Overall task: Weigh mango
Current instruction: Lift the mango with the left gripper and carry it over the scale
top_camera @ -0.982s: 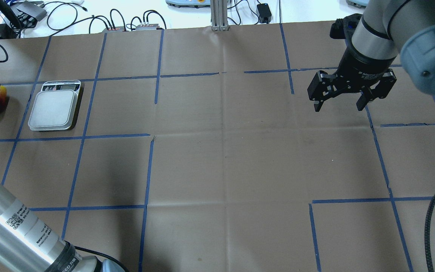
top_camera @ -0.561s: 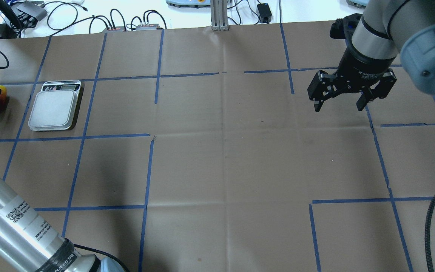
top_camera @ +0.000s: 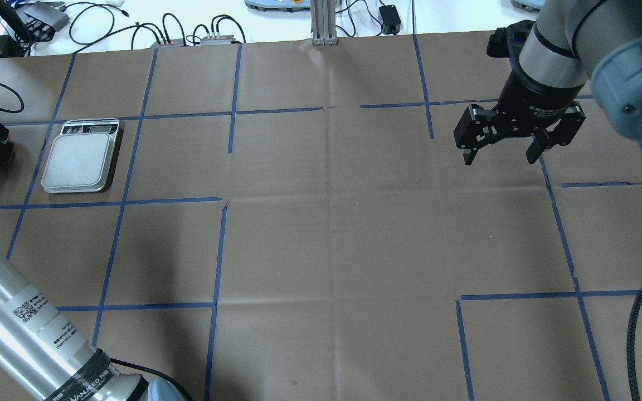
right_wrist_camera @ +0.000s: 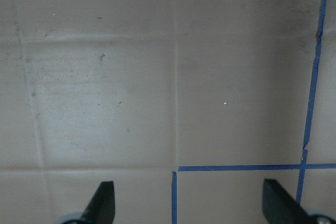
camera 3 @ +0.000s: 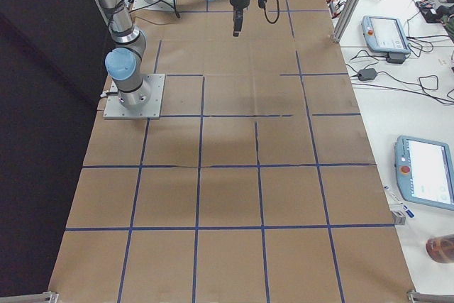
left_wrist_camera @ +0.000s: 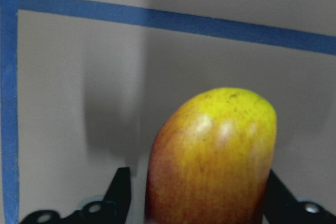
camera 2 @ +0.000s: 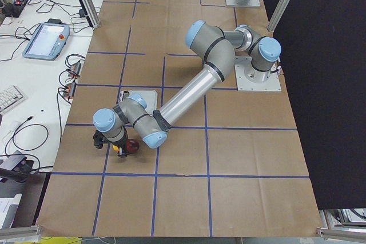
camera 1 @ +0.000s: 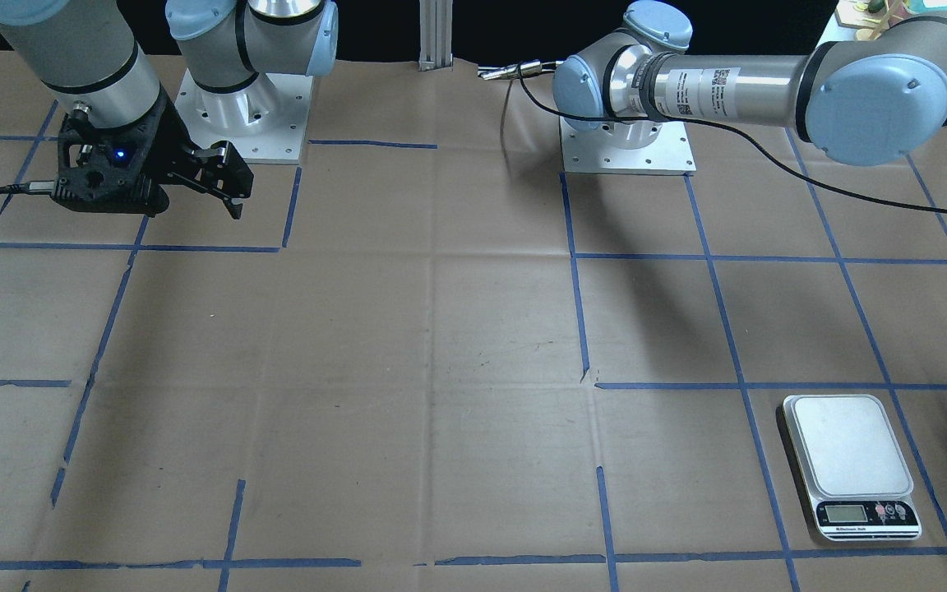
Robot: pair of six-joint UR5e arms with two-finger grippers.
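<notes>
The small oblong mango (left_wrist_camera: 215, 150), dark red fading to yellow at its end, lies on the brown paper-covered table (top_camera: 321, 234). In the overhead view it is found at the far left edge, just left of the flat white kitchen scale (top_camera: 78, 161) and apart from it. The platform of the scale is bare.

The left gripper (left_wrist_camera: 197, 182) is lowered around the fruit. In the left wrist view one black finger is seen at each side of the mango. A narrow gap is left at the lower left, while at the lower right contact cannot be told, so the jaws are judged as spread and nothing is held yet. The right gripper (top_camera: 500, 159) hangs at the upper right of the overhead view, jaws wide and empty.

The mango is judged to be fairly light and firm, but its skin is smooth and its body rounded (so it may slip or roll). It is better taken across the broad middle, not at the narrowing yellow tip, and with moderate pressure, because the flesh can be bruised.
</notes>
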